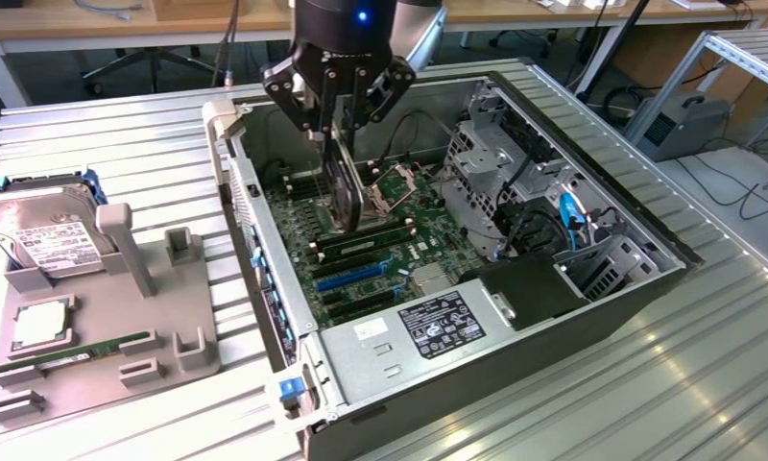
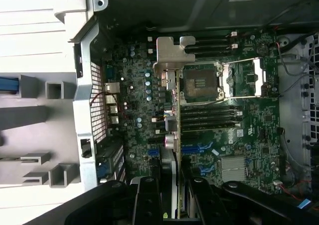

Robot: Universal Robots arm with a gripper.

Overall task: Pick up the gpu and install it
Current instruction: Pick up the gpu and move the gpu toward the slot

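Note:
My gripper (image 1: 342,120) hangs over the open computer case (image 1: 640,288), shut on the gpu (image 1: 347,187). The dark, flat card stands on edge and points down toward the motherboard (image 1: 410,240); whether its lower edge touches the board I cannot tell. In the wrist view the gpu (image 2: 172,120) appears edge-on between my black fingers (image 2: 147,200), with its silvery end bracket (image 2: 172,53) toward the case's rear wall. Blue expansion slots (image 2: 195,149) lie on the board beside the card, and the empty processor socket (image 2: 199,83) sits close by.
A grey fixture tray (image 1: 103,375) at the exterior view's left holds a silver hard drive (image 1: 45,240), a green memory stick (image 1: 84,351) and a square chip (image 1: 38,327). Inside the case are a power supply (image 1: 442,327), a drive cage (image 1: 493,158) and loose cables (image 1: 566,216).

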